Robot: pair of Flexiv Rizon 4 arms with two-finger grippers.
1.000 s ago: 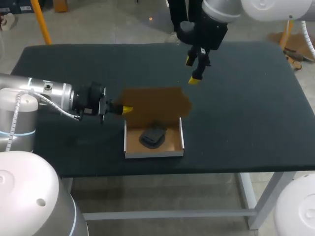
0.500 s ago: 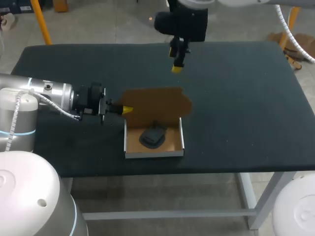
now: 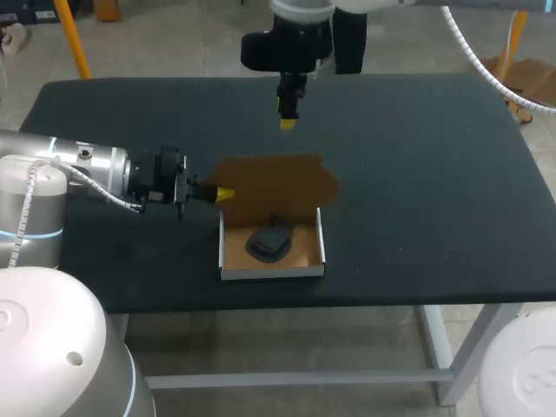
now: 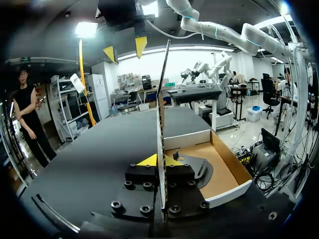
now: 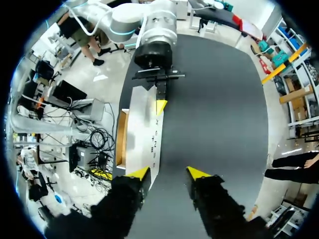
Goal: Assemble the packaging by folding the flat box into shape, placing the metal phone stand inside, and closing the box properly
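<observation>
Box (image 3: 271, 272) sits near the front edge of the table (image 3: 434, 174), already folded into a tray, with the phone stand (image 3: 269, 241) inside it. Lid (image 3: 274, 181) stands up off the back wall. Left end effector (image 3: 222, 193) is clamped on the lid's side edge. Right end effector (image 3: 287, 115) hangs above the table beyond the lid, fingers parted, empty. Looks like the closing step. Next move needs the lid swung down over the tray and seated flush, probably with a push from behind by the right end effector.
</observation>
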